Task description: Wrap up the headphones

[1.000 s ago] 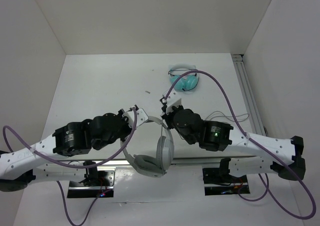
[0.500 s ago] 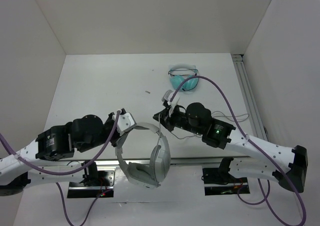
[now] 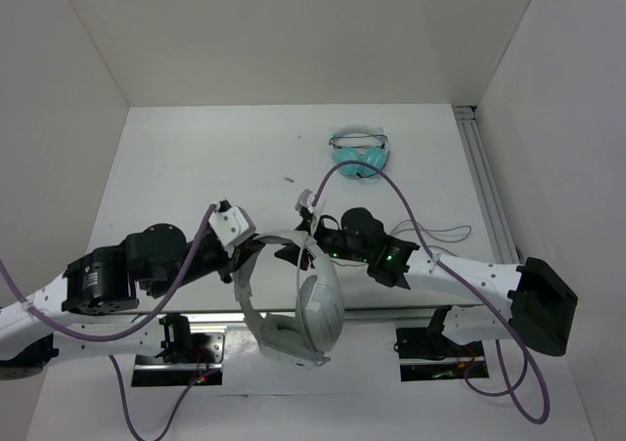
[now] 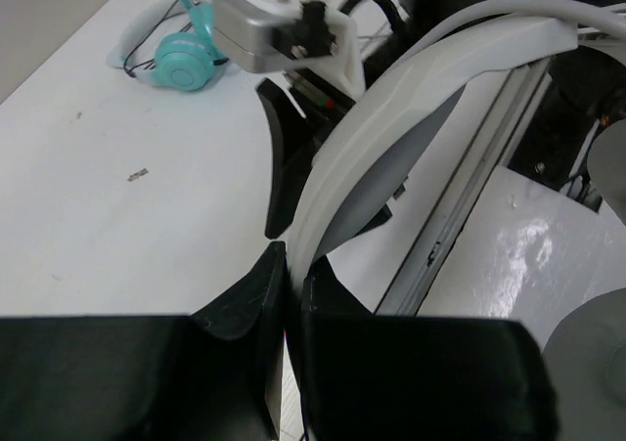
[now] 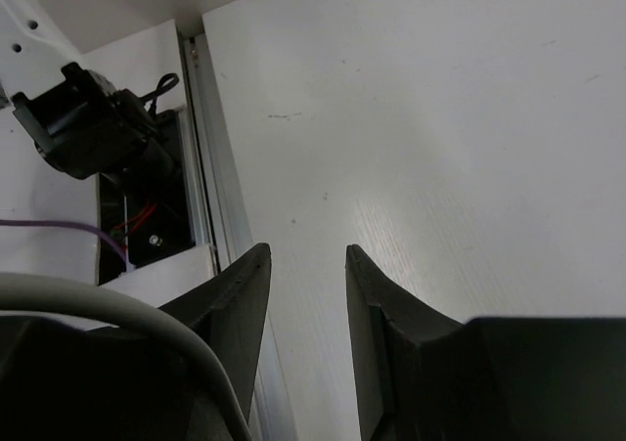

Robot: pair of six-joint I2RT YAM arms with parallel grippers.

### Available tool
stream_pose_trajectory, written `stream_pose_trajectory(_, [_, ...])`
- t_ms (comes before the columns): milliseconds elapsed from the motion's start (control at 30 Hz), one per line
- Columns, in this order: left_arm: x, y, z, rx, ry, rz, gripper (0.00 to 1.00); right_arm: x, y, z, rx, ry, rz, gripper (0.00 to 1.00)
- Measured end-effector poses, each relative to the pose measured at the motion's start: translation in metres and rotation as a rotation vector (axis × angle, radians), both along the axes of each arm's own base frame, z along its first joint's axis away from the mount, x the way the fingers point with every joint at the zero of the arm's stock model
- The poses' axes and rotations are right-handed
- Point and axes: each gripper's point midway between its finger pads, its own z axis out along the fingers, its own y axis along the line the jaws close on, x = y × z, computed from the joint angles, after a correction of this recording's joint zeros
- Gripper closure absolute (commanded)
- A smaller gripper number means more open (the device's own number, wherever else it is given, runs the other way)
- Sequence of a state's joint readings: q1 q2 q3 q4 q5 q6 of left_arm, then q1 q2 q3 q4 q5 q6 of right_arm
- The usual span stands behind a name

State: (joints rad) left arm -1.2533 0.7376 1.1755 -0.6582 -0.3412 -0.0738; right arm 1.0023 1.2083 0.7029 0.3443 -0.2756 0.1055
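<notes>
The light-grey headphones (image 3: 321, 304) hang in the air above the table's near edge, headband up and both earcups below. My left gripper (image 3: 246, 255) is shut on the left side of the headband (image 4: 391, 109), which rises from between its jaws (image 4: 293, 265). My right gripper (image 3: 291, 253) stands close to the right of that grip, open, with only bare table between its fingers (image 5: 305, 255). In the right wrist view the headphones' grey cable curves past the left finger without being gripped. A thin grey cable (image 3: 445, 233) lies in loops on the table beside the right arm.
Small teal headphones (image 3: 358, 154) lie at the back of the table, right of centre. An aluminium rail (image 3: 484, 187) runs along the right side and another (image 4: 460, 216) along the near edge, by the arms' mounting plates. White walls enclose the table.
My right gripper's jaws have opened and that arm has swung left toward the headband. The left arm has risen, carrying the headphones higher.
</notes>
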Motion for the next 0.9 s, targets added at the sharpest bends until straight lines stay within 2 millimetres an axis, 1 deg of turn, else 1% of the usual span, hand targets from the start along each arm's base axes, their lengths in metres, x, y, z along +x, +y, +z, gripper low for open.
stream_pose_trajectory(167, [0.013, 0.013, 0.016, -0.064, 0.008, 0.129, 1.00, -0.001, 0.012, -0.006, 0.055, 0.033, 0.025, 0.56])
stream_pose_trajectory(233, [0.020, 0.020, 0.025, -0.094, 0.008, 0.195, 1.00, -0.002, 0.014, -0.010, 0.077, 0.043, 0.031, 0.56])
stream_pose_trajectory(400, [0.037, 0.042, 0.051, -0.177, 0.024, 0.384, 1.00, -0.007, 0.018, -0.035, 0.092, 0.103, 0.046, 0.56])
stream_pose_trajectory(500, [0.043, 0.056, 0.062, -0.233, 0.044, 0.489, 1.00, -0.009, 0.023, -0.053, 0.090, 0.143, 0.060, 0.56])
stream_pose_trajectory(600, [0.048, 0.073, 0.072, -0.285, 0.065, 0.590, 1.00, -0.010, 0.028, -0.069, 0.088, 0.182, 0.071, 0.62])
stream_pose_trajectory(633, [0.049, 0.078, 0.075, -0.305, 0.071, 0.618, 1.00, -0.011, 0.029, -0.074, 0.088, 0.195, 0.075, 0.71])
stream_pose_trajectory(667, [0.050, 0.082, 0.078, -0.323, 0.077, 0.650, 1.00, -0.013, 0.031, -0.078, 0.092, 0.211, 0.087, 0.87])
stream_pose_trajectory(700, [0.052, 0.087, 0.082, -0.340, 0.080, 0.682, 1.00, -0.015, 0.033, -0.081, 0.098, 0.226, 0.101, 0.89])
stream_pose_trajectory(800, [0.055, 0.102, 0.089, -0.386, 0.097, 0.777, 1.00, -0.022, 0.038, -0.087, 0.115, 0.264, 0.137, 0.89])
stream_pose_trajectory(900, [0.057, 0.116, 0.088, -0.416, 0.118, 0.886, 1.00, -0.033, 0.039, -0.089, 0.130, 0.279, 0.170, 0.89])
